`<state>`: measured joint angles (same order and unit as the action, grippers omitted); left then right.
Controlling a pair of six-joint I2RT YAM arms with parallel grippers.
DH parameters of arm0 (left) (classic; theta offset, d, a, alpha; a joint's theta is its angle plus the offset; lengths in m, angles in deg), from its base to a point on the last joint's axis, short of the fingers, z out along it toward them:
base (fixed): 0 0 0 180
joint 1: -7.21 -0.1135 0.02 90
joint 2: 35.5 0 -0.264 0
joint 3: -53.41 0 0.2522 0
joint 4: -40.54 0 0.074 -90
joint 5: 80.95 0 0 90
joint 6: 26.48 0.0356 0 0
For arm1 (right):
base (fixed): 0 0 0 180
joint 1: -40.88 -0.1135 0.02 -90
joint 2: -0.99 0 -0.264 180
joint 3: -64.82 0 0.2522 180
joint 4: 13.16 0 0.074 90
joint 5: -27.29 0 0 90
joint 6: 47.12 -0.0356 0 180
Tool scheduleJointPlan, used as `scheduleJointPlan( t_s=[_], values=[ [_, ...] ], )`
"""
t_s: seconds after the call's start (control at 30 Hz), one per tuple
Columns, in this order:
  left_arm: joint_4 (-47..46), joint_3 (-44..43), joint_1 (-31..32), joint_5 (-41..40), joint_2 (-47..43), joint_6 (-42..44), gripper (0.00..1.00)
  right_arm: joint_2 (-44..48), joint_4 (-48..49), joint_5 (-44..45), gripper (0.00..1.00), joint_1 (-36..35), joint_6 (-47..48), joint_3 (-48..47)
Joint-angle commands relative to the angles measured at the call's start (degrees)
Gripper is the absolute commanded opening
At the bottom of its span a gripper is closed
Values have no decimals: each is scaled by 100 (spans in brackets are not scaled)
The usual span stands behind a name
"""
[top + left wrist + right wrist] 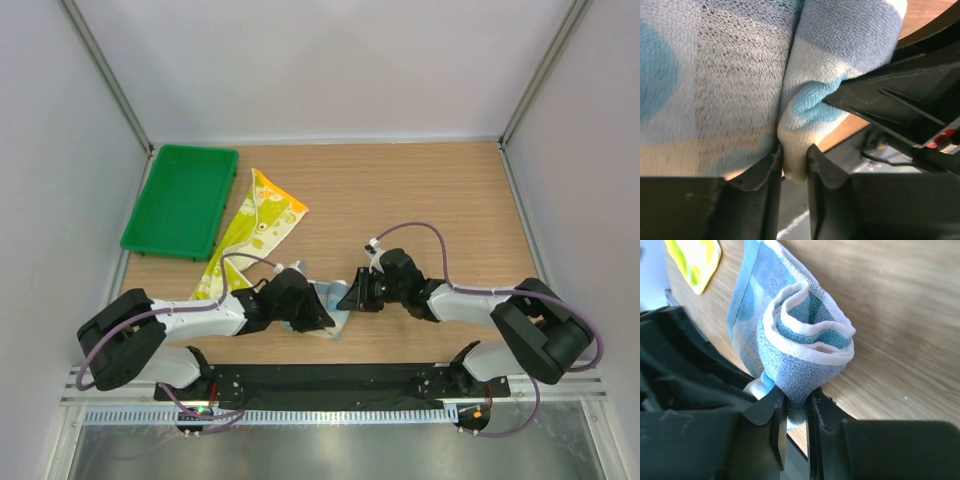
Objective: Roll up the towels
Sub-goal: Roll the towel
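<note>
While my left gripper (795, 161) and right gripper (796, 405) each pinch the blue towel (805, 340), its roll runs front to back between them.

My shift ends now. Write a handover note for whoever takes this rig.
Left gripper: shut on a fold of the blue towel.
Right gripper: shut on its rolled end.
Blue towel: partly rolled, held between both grippers.
Yellow towel: unrolled, beside the tray.
Done: no roll finished.
Left: finish the blue roll, then roll the yellow towel.
</note>
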<state>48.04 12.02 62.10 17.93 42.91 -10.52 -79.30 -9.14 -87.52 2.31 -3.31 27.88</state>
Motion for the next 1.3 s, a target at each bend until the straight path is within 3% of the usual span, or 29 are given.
scheduleJointPlan(
  t_s=[0.0, 0.07, 0.27, 0.53, 0.73, 1.07, 1.27],
  values=[
    [2109, -767, 249, -1264, -361, 1248, 27, 417, -1635, 671, 9, -10, 400, -537],
    [2821, -1119, 653, -1993, -405, 1628, 34, 505, -2258, 820, 9, -19, 410, -863],
    [3911, -2245, 1715, -3785, -161, 2359, 44, 383, -3200, 1075, 7, -98, 365, -1530],
    [4010, -3291, 2841, -5035, 990, 2947, 50, 31, -3729, 1322, 6, -300, 322, -1962],
    [3940, -3994, 3027, -5221, 1993, 3308, 50, 101, -3808, 1269, 6, -344, 278, -2006],
    [3843, -4030, 3027, -5151, 2697, 3326, 50, 251, -3949, 1234, 6, -353, 304, -2033],
    [3817, -3767, 3027, -5063, 2750, 3238, 33, 260, -4054, 1251, 6, -345, 348, -2173]
  ],
)
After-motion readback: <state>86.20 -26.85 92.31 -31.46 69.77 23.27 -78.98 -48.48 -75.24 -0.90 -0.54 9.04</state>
